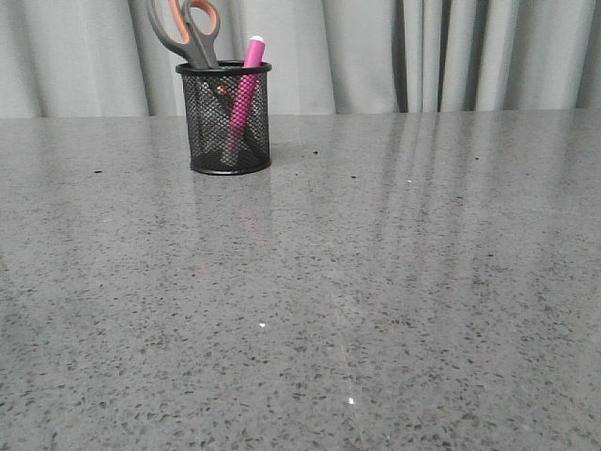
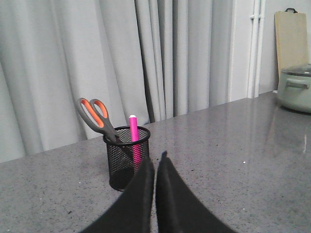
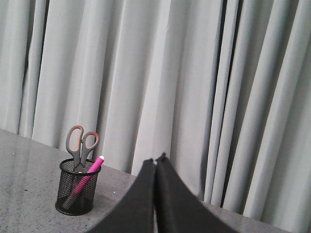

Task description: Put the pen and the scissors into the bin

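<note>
At the far left of the table [image 1: 394, 282], the bin [image 1: 225, 122] stands upright with the pen [image 1: 246, 89] and the scissors [image 1: 188, 33] both inside it, handles up. I see the left gripper [image 2: 155, 162] and the right gripper [image 3: 155, 160] with fingers pressed together, holding nothing, apart from the bin. I judge the task done. Only 1 risk remains: the tall scissors make the bin top-heavy, so a careless arm movement could tip it.
</note>
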You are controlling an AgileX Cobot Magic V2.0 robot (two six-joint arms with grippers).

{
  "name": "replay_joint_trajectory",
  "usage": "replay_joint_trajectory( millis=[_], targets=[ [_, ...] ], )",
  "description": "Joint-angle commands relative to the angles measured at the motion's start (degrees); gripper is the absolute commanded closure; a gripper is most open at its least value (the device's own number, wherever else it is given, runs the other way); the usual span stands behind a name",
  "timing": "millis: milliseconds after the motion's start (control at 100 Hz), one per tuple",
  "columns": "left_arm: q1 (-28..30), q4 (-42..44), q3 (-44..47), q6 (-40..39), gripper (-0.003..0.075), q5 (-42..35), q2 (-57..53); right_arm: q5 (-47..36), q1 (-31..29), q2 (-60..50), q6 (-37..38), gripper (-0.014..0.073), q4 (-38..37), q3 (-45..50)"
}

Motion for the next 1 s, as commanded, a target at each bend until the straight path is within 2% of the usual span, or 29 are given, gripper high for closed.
replay_joint_trajectory(
  millis=[0, 80, 120, 150, 250, 320, 440, 540, 730, 990],
  targets=[
    [1.2, 4.6, -1.4, -0.6, 0.0739, -1.7, -0.9, -2.9, -0.1, 0.8, 0.1, 0.0662, -0.7, -1.2],
    [3.0, 14.5, -0.7, -1.1, 0.0739, -1.7, -2.8, -2.9, -0.1, 0.8, 0.1, 0.0662, -0.7, -1.2],
    [3.9, 19.7, 0.5, -4.0, 0.0739, -1.8, -3.5, -2.9, -0.1, 0.8, 0.1, 0.0662, -0.7, -1.2],
    [5.0, 25.5, 1.5, -8.5, 0.0739, -2.4, -4.2, -2.9, -0.1, 0.8, 0.1, 0.0662, -0.7, -1.2],
    [8.6, 43.1, 6.9, -32.1, 0.0739, -4.7, -7.1, -2.9, -0.1, 0.8, 0.1, 0.0662, -0.7, -1.2],
    [11.3, 49.6, 10.8, -41.6, 0.0739, -4.9, -10.0, -2.9, -0.1, 0.8, 0.1, 0.0662, -0.7, -1.2],
    [14.7, 49.4, 15.7, -42.8, 0.0739, -3.5, -15.1, -2.9, -0.1, 0.8, 0.1, 0.0662, -0.7, -1.2],
    [16.8, 49.4, 17.4, -43.0, 0.0739, -1.8, -14.8, -2.9, -0.1, 0.8, 0.1, 0.0662, -0.7, -1.2],
    [21.3, 49.4, 20.8, -49.6, 0.0739, 3.0, -14.9, -2.8, -0.1, 0.8, 0.1, 0.0662, -0.7, -1.2],
    [23.0, 54.2, 21.4, -51.8, 0.0739, 7.4, -14.9, -2.8, -0.1, 0.8, 0.1, 0.0662, -0.7, -1.2]
  ],
)
